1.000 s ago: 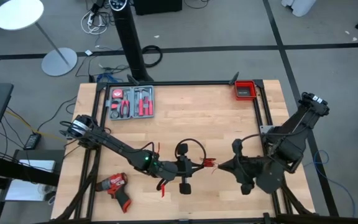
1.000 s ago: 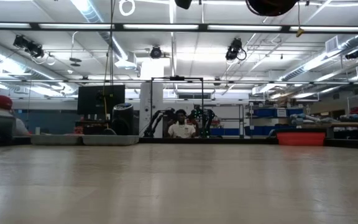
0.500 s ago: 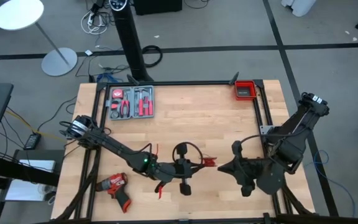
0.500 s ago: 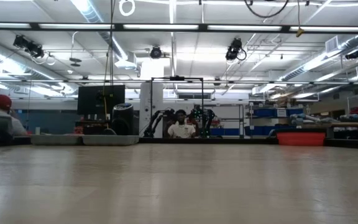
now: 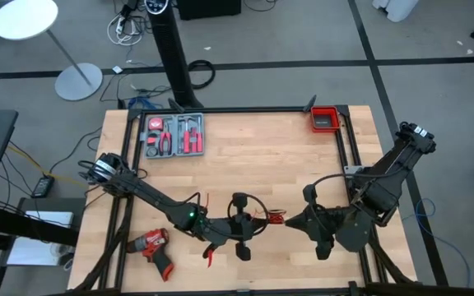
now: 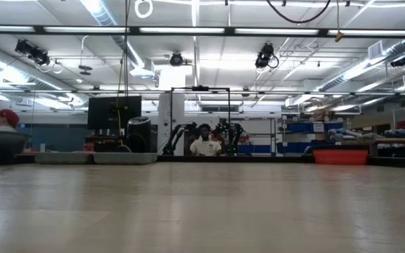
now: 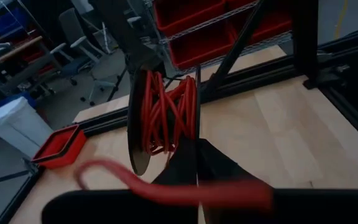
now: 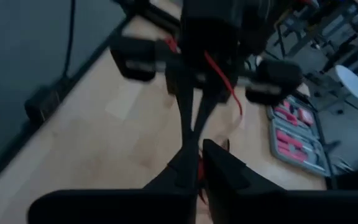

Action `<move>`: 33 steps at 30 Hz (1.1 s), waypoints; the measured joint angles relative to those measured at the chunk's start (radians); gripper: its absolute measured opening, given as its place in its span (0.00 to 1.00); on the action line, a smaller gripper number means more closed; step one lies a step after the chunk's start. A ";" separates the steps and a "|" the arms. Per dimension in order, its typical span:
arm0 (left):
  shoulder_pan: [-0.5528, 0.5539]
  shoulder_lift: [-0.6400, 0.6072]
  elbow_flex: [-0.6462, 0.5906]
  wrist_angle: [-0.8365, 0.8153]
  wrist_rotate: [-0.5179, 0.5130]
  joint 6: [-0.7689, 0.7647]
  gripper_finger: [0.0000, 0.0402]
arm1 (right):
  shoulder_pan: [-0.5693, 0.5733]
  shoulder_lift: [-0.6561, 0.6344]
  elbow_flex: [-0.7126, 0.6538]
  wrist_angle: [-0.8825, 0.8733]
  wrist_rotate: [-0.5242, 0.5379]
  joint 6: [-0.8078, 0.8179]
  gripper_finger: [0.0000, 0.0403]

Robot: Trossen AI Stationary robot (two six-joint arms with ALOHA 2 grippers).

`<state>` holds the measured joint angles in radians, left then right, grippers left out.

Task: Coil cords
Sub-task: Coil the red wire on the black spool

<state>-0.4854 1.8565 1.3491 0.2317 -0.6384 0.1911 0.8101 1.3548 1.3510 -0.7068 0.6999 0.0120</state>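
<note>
Table (image 5: 253,156): pale wood planks, smooth, matt. Table frame (image 5: 348,156): black metal, matt. Red wire (image 7: 166,115): plastic-sheathed, slight gloss. Bin (image 5: 324,119): red plastic, smooth. Tool tray (image 5: 174,135): grey plastic, matt. Drill (image 5: 153,247): red/black plastic.

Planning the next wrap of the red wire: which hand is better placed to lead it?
Probably the right hand: the left is shut on the red wire bundle. The right hand sits just beside the red wire's end, better suited to leading the wrap.
</note>
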 joint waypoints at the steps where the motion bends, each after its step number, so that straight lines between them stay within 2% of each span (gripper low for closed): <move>1: 0.000 0.000 0.000 0.000 0.000 0.000 0.00 | -0.003 0.000 0.000 0.022 -0.010 -0.004 0.06; 11: -0.001 0.000 0.000 0.001 0.000 0.006 0.00 | -0.148 0.031 0.000 0.082 -0.140 -0.093 0.24; 15: -0.001 0.000 0.000 0.002 0.001 0.003 0.00 | -0.216 0.032 0.007 0.110 -0.272 -0.121 0.28; 21: -0.001 0.000 0.000 0.003 0.003 0.002 0.00 | -0.254 0.035 0.008 0.141 -0.311 -0.192 0.29; 26: -0.001 0.000 0.000 0.003 0.012 0.000 0.00 | -0.303 0.042 0.008 0.164 -0.403 -0.189 0.29; 33: 0.000 0.000 0.000 0.006 0.014 -0.012 0.00 | -0.326 0.087 0.032 0.162 -0.440 -0.195 0.29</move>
<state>-0.4850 1.8565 1.3491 0.2374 -0.6239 0.1787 0.4844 1.4417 1.3830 -0.5445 0.2598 -0.1829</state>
